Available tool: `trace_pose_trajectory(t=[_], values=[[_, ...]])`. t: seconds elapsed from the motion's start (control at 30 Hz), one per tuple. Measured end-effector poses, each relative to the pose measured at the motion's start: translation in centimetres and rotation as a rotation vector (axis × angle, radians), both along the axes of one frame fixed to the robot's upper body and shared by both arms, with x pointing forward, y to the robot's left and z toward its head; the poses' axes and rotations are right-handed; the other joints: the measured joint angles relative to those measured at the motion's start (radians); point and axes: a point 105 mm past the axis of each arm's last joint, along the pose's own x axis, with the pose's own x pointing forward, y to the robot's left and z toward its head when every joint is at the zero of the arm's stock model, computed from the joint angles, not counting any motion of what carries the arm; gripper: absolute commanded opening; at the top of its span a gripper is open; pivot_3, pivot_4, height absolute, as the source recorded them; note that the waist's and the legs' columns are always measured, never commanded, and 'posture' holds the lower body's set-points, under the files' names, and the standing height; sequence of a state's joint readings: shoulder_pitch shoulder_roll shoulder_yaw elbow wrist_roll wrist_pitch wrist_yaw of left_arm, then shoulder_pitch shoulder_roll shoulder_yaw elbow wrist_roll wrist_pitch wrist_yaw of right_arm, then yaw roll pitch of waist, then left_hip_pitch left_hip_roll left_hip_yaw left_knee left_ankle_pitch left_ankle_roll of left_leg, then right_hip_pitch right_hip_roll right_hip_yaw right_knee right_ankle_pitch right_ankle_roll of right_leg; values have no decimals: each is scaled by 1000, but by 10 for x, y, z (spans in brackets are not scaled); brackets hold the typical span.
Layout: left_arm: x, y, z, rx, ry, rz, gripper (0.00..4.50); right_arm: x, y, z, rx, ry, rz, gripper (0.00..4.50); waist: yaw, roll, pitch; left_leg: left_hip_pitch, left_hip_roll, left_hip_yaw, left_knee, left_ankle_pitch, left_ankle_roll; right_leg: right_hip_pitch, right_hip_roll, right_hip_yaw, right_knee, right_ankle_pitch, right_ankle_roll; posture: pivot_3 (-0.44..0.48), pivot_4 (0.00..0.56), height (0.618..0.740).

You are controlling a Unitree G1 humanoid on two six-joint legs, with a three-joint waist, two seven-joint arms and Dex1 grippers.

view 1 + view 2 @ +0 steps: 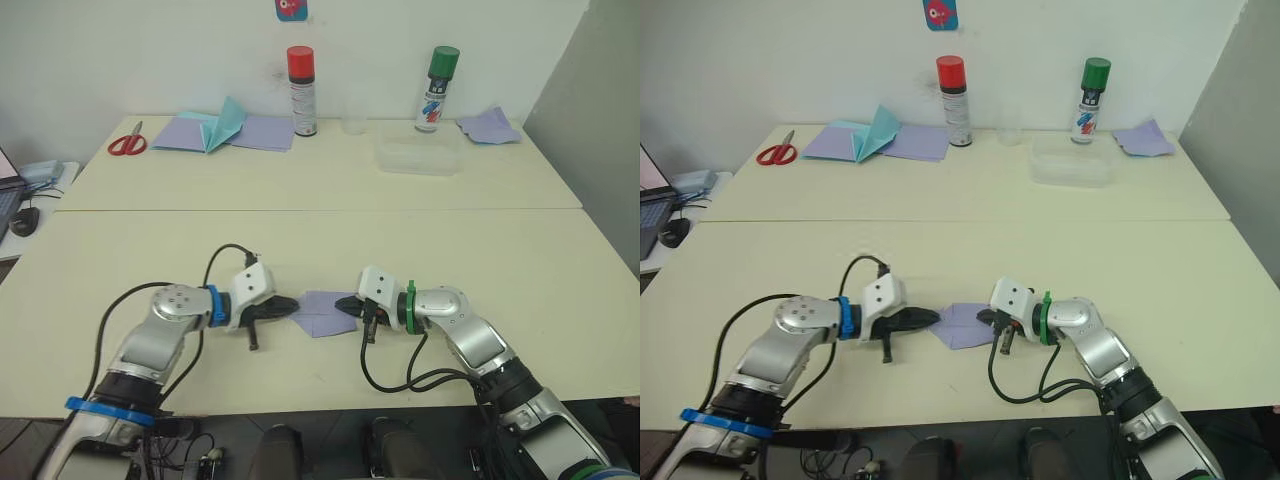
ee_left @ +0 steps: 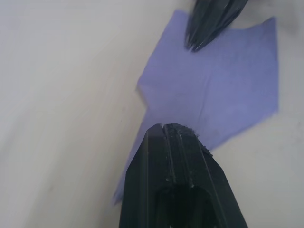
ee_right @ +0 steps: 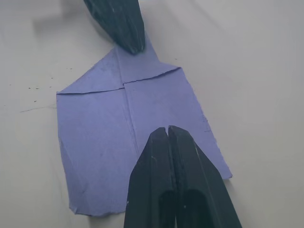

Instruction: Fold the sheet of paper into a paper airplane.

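Note:
The sheet of paper lies flat near the table's front edge, between my two grippers. It is lavender, with a centre crease and two corner flaps folded into a point facing my left gripper. My left gripper is shut, and its tip rests on that pointed end. Opposite it, my right gripper is also shut, its tip pressing on the sheet's wide end. Nothing is clamped between either pair of fingers.
Along the back of the table are red scissors, flat lavender sheets with a teal pointed piece, a red-capped can, a clear cup, a clear container, a green-capped can and a rumpled lavender scrap.

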State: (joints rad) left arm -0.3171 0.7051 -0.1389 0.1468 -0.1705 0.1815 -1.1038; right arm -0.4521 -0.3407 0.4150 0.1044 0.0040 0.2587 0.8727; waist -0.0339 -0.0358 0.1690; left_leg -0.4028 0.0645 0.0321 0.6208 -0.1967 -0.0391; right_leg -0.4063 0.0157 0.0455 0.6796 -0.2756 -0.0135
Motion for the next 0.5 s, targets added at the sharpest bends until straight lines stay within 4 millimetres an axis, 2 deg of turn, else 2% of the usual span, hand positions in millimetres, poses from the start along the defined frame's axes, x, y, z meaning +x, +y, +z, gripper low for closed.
trace_pose_trajectory(t=[0.2, 0.33, 0.5], values=[[0, 6, 4, -21, 31, 41, 0, 0, 0, 0, 2, -3, 2, 31, 0, 0, 0, 1, 0, 0, -2, 0, 0, 0, 0, 0, 0, 0, 0, 0, 150, 740], [2, 11, 18, -51, 20, 76, 0, 0, 1, 1, 5, -7, 4, 31, 1, -2, 1, 0, 0, 0, -3, 0, 0, -1, 0, 0, 0, -1, -1, 0, 150, 740], [1, -9, 37, -87, -57, 37, 0, 1, 3, 1, 10, -9, 8, 31, 1, -2, 2, 1, -1, 1, -7, 0, 0, -1, -1, 0, -1, 1, 1, 0, 150, 740]])
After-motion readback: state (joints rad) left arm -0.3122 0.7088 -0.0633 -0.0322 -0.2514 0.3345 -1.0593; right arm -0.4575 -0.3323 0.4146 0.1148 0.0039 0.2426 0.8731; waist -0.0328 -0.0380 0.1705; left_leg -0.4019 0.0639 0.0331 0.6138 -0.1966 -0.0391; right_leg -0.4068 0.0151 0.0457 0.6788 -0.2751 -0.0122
